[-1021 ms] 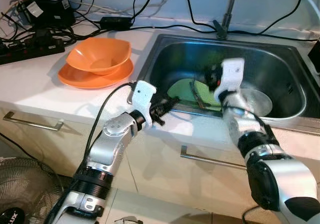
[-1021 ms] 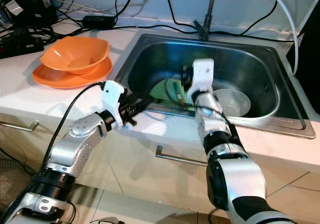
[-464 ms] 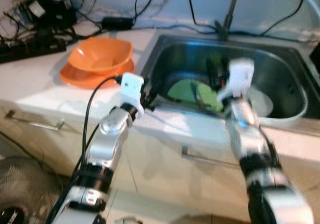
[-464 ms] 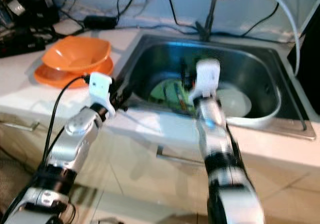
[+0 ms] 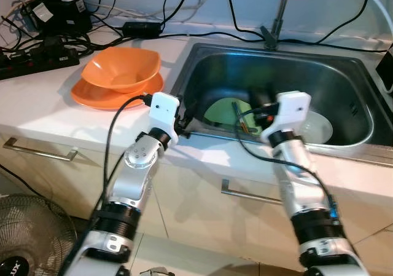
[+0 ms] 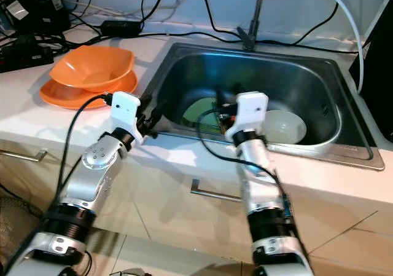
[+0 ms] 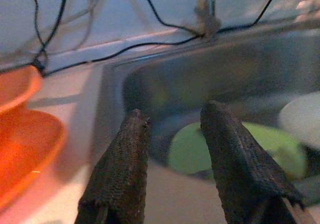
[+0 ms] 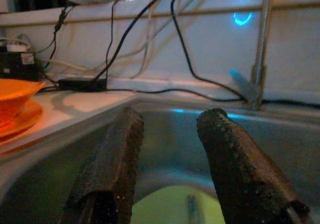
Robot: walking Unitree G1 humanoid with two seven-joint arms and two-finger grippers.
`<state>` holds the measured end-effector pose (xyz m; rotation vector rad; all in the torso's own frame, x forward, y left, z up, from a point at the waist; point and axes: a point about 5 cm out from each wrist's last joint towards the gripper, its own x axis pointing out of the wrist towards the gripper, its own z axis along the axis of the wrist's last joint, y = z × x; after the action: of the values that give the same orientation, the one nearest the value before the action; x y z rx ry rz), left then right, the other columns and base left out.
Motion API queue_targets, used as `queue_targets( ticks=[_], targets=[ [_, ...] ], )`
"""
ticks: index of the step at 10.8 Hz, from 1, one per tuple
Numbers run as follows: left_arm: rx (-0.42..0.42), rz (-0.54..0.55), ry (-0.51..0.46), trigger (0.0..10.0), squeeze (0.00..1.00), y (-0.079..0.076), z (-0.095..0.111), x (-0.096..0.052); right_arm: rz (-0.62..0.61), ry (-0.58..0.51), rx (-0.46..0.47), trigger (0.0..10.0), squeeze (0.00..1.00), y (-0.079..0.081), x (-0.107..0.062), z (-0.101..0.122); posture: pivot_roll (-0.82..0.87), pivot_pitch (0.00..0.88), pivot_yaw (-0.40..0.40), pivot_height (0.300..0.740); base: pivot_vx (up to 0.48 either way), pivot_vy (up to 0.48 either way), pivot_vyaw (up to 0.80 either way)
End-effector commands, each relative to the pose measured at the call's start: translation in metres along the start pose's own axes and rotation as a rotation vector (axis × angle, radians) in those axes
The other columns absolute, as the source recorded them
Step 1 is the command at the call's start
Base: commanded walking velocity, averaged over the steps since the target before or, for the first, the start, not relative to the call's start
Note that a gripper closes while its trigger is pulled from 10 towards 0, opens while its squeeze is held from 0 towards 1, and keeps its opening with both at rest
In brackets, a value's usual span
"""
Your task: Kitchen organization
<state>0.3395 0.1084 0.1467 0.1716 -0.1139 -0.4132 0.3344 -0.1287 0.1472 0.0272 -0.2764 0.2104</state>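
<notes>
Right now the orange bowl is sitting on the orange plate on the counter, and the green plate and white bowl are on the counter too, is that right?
Not quite. The orange bowl does sit on the orange plate on the counter, but the green plate and white bowl lie down in the sink, not on the counter. The left eye view shows this.

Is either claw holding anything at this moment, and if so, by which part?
Nothing is held. The left claw is open at the steel sink's front-left rim; the right claw is open above the round green plate.
</notes>
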Motion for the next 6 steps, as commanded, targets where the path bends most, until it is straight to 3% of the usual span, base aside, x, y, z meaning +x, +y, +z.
queue_targets(
  ticks=[1, 3, 4, 6],
  targets=[
    [0.067, 0.014, -0.017, 10.0, 0.0, 0.003, 0.009, 0.005, 0.002, 0.004, 0.008, 10.0, 0.0, 0.002, -0.001, 0.002, 0.06, 0.0, 0.006, 0.74, 0.0, 0.0, 0.0],
    [0.327, 0.098, -0.027, 10.0, 0.0, 0.033, 0.037, 0.017, -0.002, 0.019, 0.038, 10.0, 0.0, 0.009, 0.001, 0.001, 0.08, 0.0, 0.007, 0.74, 0.0, 0.0, 0.0],
    [0.433, 0.113, -0.029, 10.0, 0.96, 0.046, 0.051, 0.023, 0.001, 0.02, 0.05, 10.0, 0.0, 0.013, 0.002, 0.001, 0.08, 0.0, 0.011, 0.74, 0.0, 0.0, 0.0],
    [0.58, 0.106, 0.014, 10.0, 1.0, 0.065, 0.066, 0.03, 0.003, 0.027, 0.061, 10.0, 0.0, 0.017, 0.004, 0.0, 0.09, 0.0, 0.02, 0.74, 0.0, 0.0, 0.0]
  ],
)
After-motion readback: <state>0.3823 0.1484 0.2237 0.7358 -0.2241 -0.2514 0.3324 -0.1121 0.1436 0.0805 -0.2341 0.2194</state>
